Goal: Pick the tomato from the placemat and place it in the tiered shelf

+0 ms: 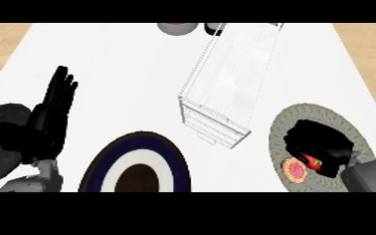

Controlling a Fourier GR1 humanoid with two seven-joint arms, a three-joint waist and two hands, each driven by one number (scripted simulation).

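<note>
A: Pick step, by the look of it. Right robot hand down over the placemat at the lower right of the frame, fingers curled round the tomato.

B: Tomato mostly hidden; only a red sliver with a green stem end showing, beside a round pink slice. Long axis impossible to tell, stem seemingly toward the lower right.

A: Next: lift clear, then carry up-left to the tiered shelf at centre.

B: Left robot hand resting open at the left edge of the white bench.
</note>
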